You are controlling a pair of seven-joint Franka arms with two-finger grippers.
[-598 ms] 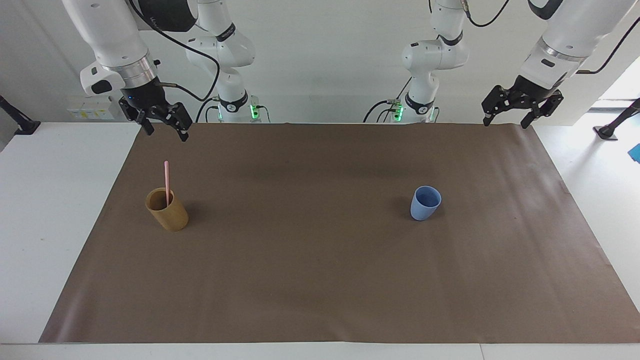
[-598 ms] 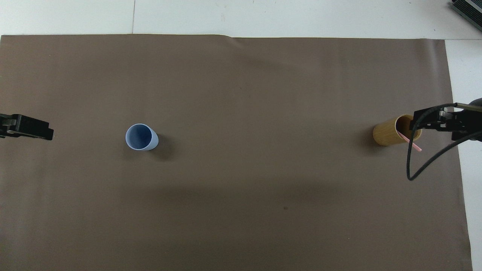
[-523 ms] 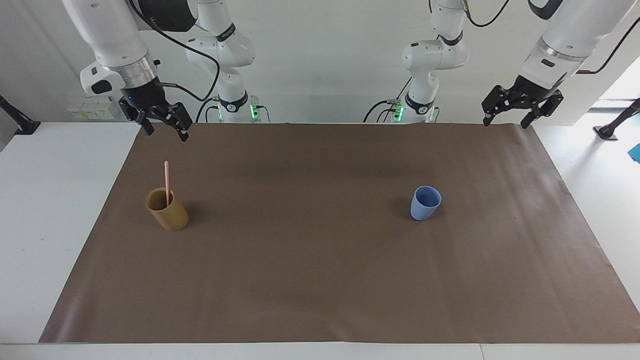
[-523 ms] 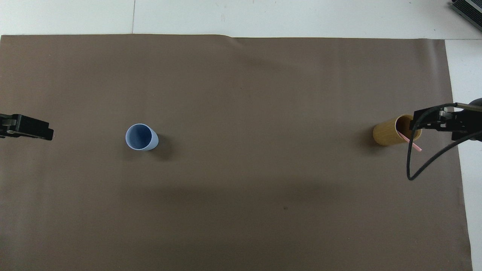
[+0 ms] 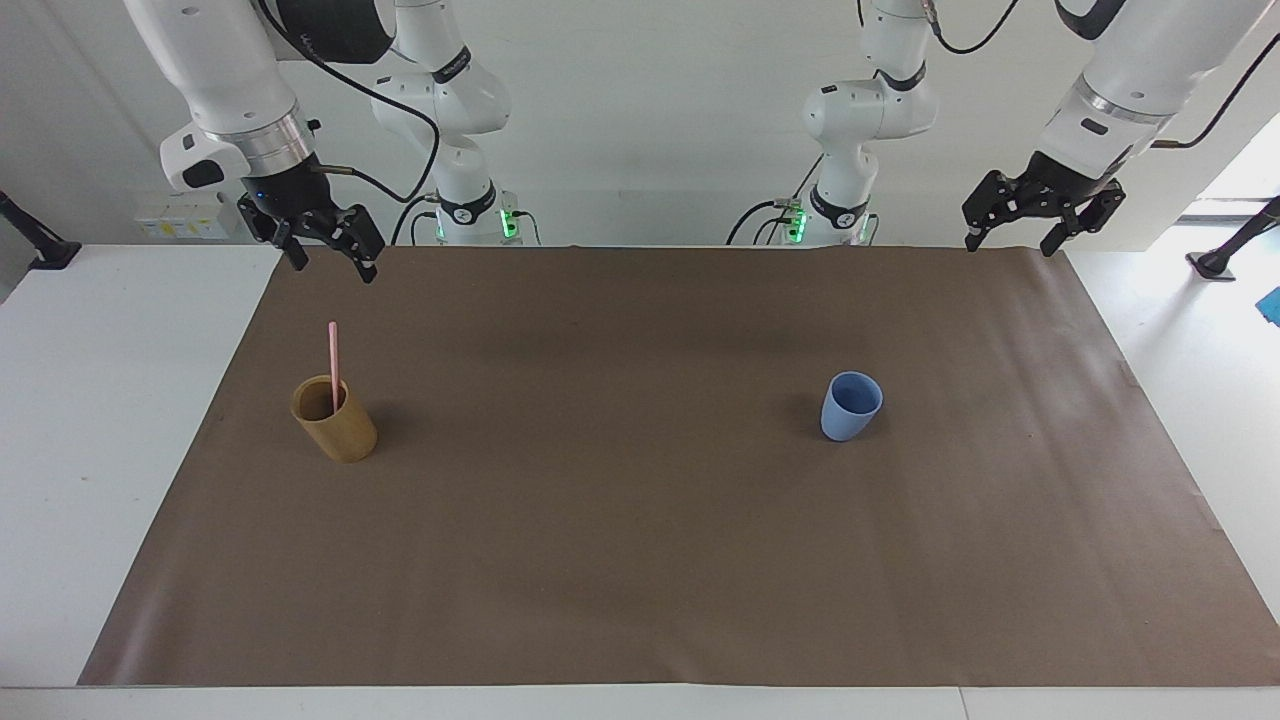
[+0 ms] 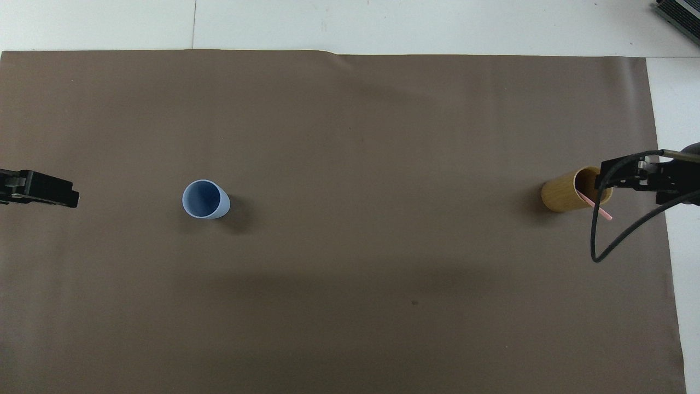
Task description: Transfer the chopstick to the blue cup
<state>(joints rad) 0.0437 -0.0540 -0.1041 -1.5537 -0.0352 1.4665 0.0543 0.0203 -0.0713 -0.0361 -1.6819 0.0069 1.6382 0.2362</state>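
Observation:
The pale-pink chopstick [image 5: 333,352] stands upright in a tan bamboo holder [image 5: 338,428] toward the right arm's end of the table; in the overhead view the chopstick [image 6: 600,210] sticks out past the holder [image 6: 560,191]. The light-blue cup [image 5: 851,406] stands upright and holds nothing toward the left arm's end; the overhead view looks into the cup [image 6: 204,200]. My right gripper [image 5: 334,268] hangs open high above the mat's edge, up above the holder, and shows beside it as the right gripper [image 6: 629,178]. My left gripper [image 5: 1008,247] hangs open over the mat's edge.
A brown mat [image 5: 620,520] covers most of the white table [image 5: 110,420]. The left gripper [image 6: 41,190] shows at the edge of the overhead view, apart from the cup. A black cable [image 6: 596,241] loops down from the right arm.
The left gripper has shifted very slightly. The right gripper, chopstick, holder and cup stand as before.

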